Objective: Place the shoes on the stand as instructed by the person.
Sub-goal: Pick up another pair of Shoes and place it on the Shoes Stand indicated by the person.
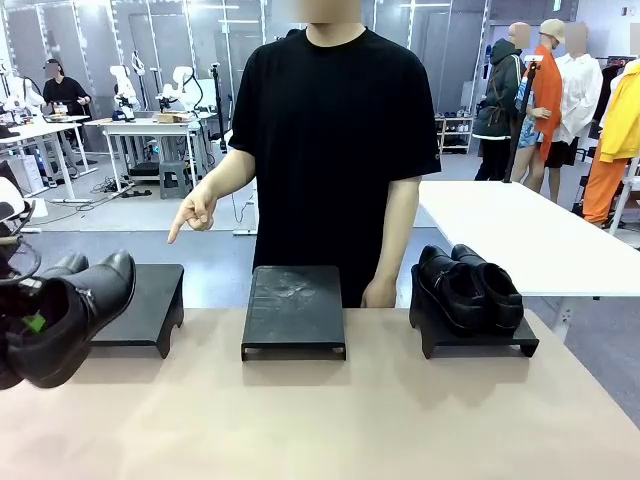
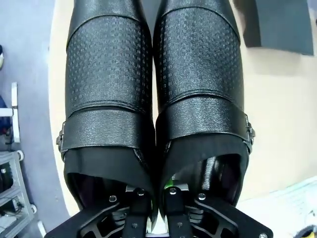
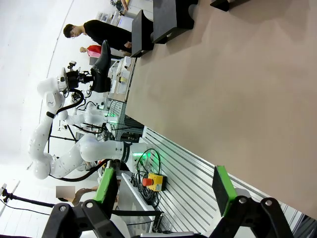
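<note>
left end effector point(image 2: 153, 198) clamped on shoes point(image 2: 153, 89) | shoes jut beyond fingertips | right end effector point(image 3: 166, 193) apart

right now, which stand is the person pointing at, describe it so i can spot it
On the beige table, three low black stands sit along the far edge. Take the matte black stand under the person's pointing hand. It is bare, unlike the one bearing glossy black shoes, and beside the held pair.

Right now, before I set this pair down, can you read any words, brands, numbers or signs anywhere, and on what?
No readable text in any view.
Held shoes: embossed grid pattern and metal buckles, no brand mark visible.
Shoes on the right stand: plain glossy black, no label seen.
Stands: plain black, scuffed, no print.
Yellow box with a red button under the table: any marking is too small to read.
</note>
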You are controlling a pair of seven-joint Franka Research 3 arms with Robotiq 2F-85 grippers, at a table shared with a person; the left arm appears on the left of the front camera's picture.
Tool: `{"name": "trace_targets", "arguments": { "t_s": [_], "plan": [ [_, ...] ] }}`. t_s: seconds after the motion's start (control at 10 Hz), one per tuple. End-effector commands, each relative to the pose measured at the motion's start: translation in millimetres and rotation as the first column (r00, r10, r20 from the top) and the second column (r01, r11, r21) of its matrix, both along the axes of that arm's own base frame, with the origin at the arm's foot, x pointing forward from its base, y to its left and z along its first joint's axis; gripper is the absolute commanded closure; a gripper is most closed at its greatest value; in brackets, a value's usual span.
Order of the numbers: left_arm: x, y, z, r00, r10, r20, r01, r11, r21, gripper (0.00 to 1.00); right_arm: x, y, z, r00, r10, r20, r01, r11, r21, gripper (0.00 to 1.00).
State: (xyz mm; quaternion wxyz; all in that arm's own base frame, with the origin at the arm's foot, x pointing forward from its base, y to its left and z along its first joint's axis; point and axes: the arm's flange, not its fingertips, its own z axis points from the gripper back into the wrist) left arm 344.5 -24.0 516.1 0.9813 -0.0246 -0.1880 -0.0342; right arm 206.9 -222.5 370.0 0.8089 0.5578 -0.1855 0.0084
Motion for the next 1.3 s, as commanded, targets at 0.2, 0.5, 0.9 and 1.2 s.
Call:
{"name": "trace_targets", "arguments": {
  "t_s": [0.2,0.5,0.9,1.2],
  "plan": [
    [114.3,13.9,0.5,0.991,0.000,0.132,-0.003,1.000,0.024,0.93,0.4,1.7,5.1,1.000,-0.012,0.000,0.012,1.000,0.012,0.02],
    [170.7,20.9,-17.1,0.993,-0.015,0.113,0.015,1.000,0.002,0.93,0.4,1.7,5.1,1.000,-0.012,0.000,0.012,1.000,0.012,0.02],
    [226.8,29.0,-56.1,0.995,-0.014,0.103,0.013,1.000,0.003,0.93,0.4,1.7,5.1,1.000,-0.012,0.000,0.012,1.000,0.012,0.02],
    [247.1,29.9,-76.5,0.993,-0.002,0.114,0.001,1.000,0.007,0.93,0.4,1.7,5.1,1.000,-0.012,0.000,0.012,1.000,0.012,0.02]
  ]
}}
